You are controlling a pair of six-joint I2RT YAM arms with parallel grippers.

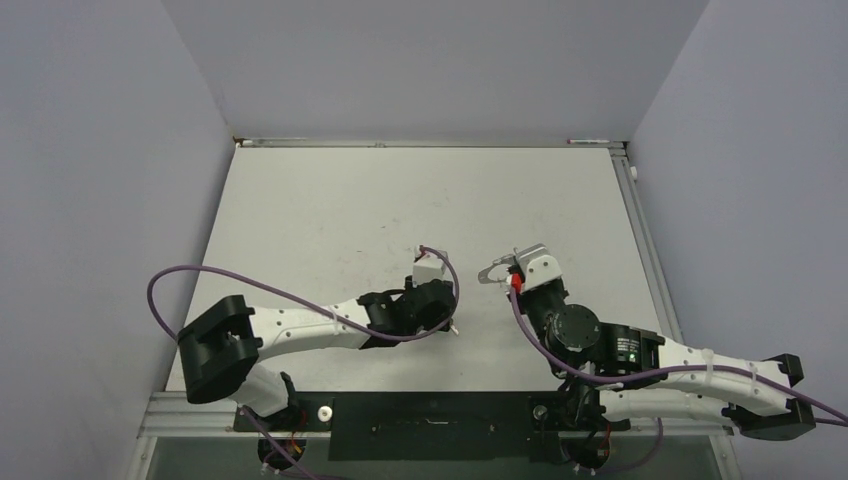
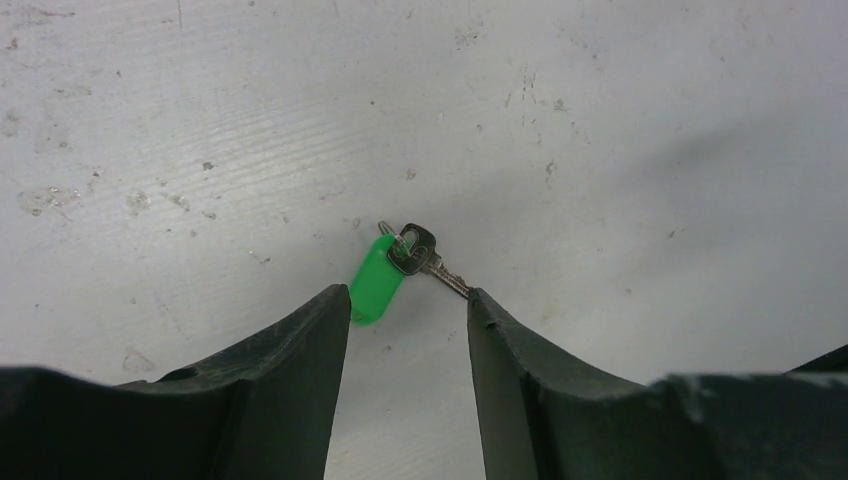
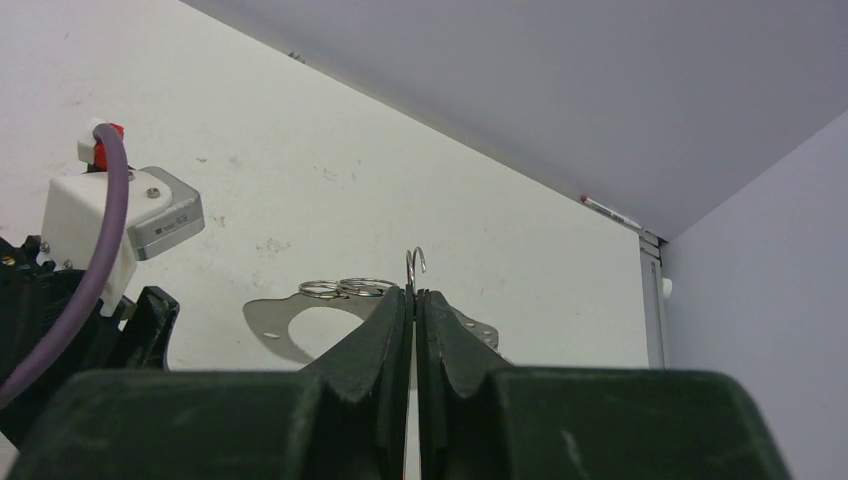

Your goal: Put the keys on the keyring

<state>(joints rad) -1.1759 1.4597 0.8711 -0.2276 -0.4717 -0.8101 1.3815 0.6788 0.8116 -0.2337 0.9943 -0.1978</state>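
**Green-tabbed keys between parted left jaws, grey ring pinched on the right**

Green plastic and silver metal make up the keys (image 2: 385,270): a bright green tab (image 2: 375,290) and a small silver key (image 2: 418,252) joined at their heads by a tiny loop. They lie flat on the scuffed white table (image 2: 600,150).

The left gripper (image 2: 408,295) hangs low over the keys with its jaws apart, gripping nothing. One dark finger stands just left of the keys, its tip beside the lower end of the tab. The other finger stands just right of them, its tip at the point of the key's blade. Whether it touches the blade cannot be told.

In the overhead view the keys are hidden under that gripper. To the right of that spot, and slightly farther from the arm bases, the right gripper (image 3: 413,293) is closed tight on the keyring (image 3: 275,320). This is a flat grey metal plate with a large hole and small wire loops (image 3: 345,288) along its upper edge. One wire hook (image 3: 416,262) rises just above the pinched fingertips.
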